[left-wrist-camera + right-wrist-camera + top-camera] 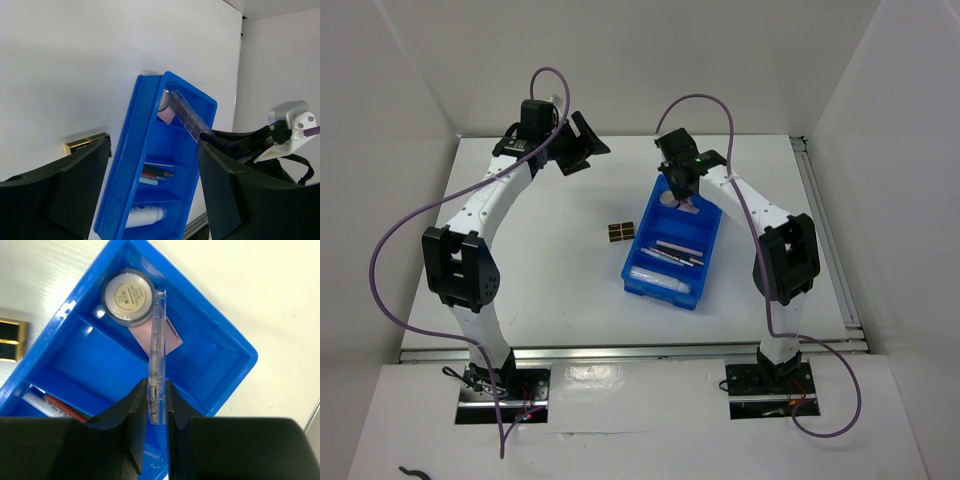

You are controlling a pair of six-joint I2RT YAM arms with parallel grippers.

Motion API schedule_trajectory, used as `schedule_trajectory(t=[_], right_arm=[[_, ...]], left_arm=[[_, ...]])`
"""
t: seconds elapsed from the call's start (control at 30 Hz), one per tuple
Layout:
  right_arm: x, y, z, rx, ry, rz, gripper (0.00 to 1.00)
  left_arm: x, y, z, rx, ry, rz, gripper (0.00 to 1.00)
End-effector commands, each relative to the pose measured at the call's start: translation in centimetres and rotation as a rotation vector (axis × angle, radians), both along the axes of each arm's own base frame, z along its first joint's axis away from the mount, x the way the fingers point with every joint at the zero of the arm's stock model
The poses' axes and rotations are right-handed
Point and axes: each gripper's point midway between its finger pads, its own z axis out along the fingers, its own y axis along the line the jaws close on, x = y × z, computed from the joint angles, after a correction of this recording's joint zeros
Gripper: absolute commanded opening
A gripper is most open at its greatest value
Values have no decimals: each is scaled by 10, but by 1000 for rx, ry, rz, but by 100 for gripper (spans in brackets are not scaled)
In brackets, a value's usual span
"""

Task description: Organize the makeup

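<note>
My right gripper (156,395) is shut on a thin clear palette case (158,355), held edge-on above the far compartment of the blue bin (235,347). That compartment holds a round compact (127,296) and a pink square compact (172,337). Thin pencils (678,250) lie in a middle compartment and a white-and-clear tube (660,282) in the near one. The black palette with gold squares (620,232) lies on the table just left of the bin. My left gripper (582,145) is open and empty, raised over the far left of the table.
The blue bin (638,245) stands slanted at the table's centre right. In the left wrist view the bin (127,165), the held case (187,115) and the black palette (87,142) show between my open fingers. White walls close in the table.
</note>
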Motion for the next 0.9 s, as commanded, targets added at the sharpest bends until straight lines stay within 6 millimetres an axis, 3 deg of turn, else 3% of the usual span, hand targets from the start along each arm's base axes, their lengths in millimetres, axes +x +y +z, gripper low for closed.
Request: schedule_trajectory(t=[0.0, 0.2, 0.3, 0.37, 0.57, 0.87], right_arm=[[20, 21, 51, 98, -158, 48, 0], [23, -2, 61, 171, -226, -4, 0], [26, -3, 78, 245, -278, 11, 0], [26, 0, 75, 271, -265, 34, 0], [29, 13, 99, 332, -297, 74, 0], [19, 27, 76, 422, -203, 113, 0]], left_arm=[[6, -1, 12, 3, -49, -24, 84], [6, -1, 12, 3, -49, -24, 84], [6, -1, 12, 3, -49, -24, 84], [7, 4, 12, 3, -49, -15, 84], [7, 4, 12, 3, -49, -15, 84], [7, 6, 10, 16, -45, -12, 84]])
